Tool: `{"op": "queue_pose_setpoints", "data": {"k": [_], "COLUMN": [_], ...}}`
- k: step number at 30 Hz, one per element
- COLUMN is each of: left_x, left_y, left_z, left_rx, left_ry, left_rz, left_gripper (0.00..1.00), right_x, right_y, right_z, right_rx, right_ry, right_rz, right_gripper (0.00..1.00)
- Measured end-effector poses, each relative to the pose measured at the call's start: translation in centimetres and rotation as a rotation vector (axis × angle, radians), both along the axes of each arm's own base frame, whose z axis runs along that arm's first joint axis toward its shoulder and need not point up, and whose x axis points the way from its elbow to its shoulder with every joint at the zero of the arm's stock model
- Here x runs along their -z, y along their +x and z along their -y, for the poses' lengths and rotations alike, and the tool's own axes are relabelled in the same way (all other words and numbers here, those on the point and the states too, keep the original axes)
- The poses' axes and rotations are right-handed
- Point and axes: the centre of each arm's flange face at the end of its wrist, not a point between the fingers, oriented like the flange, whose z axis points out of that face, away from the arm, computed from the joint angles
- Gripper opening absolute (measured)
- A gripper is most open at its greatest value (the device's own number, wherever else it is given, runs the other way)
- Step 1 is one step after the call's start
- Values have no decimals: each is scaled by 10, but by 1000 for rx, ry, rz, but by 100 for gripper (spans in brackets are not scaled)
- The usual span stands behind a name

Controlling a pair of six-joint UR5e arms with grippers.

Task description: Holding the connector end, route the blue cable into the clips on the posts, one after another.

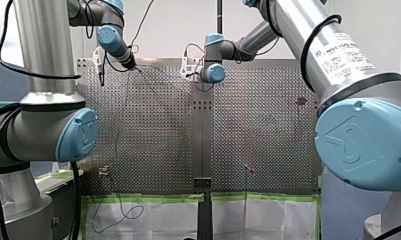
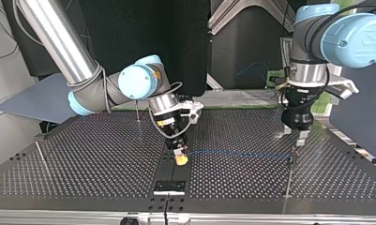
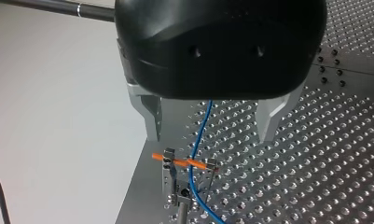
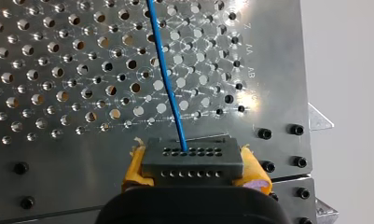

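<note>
Blue cable (image 4: 168, 79) leaves the middle of a dark grey connector (image 4: 194, 158) and runs straight ahead over the perforated table (image 4: 58, 70), away from my right gripper (image 4: 194, 168). That gripper's yellow pads (image 4: 134, 168) are clamped on the connector's two ends, holding it just above the plate near a seam lined with black screws. In the top view the same gripper (image 2: 180, 158) sits low over the table's middle strip, and the cable (image 2: 237, 153) stretches level from it toward the view's right, to a thin post (image 2: 289, 178) that stands under my left gripper (image 2: 300, 136). From the left wrist, the cable (image 3: 201, 126) comes out from beneath the gripper's black body, passes between its metal fingers (image 3: 149, 114) without touching either, and drops into the clip (image 3: 175, 175) on top of that post (image 3: 181, 214), crossing an orange strip (image 3: 180, 162) that spans the clip's two prongs. My left gripper (image 3: 210, 123) hangs above the clip with its fingers spread well apart, holding nothing. Two more thin posts (image 2: 39, 150) stand at the top view's left.
</note>
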Motion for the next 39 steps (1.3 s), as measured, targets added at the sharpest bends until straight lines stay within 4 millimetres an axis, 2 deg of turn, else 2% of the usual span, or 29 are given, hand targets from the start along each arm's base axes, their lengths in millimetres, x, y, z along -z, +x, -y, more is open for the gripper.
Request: {"op": "queue_pose_setpoints", "data": {"k": [39], "left_x": [-1], "left_y": [1], "left_z": [-3], "left_rx": [-23], "left_ry": [18], "left_rz": [6], "left_gripper": [100], "right_x": [8], "right_y": [2], "right_z": [2], "right_rx": [-1], "right_ry": [7], "right_rz": [-7], "right_gripper": [0]}}
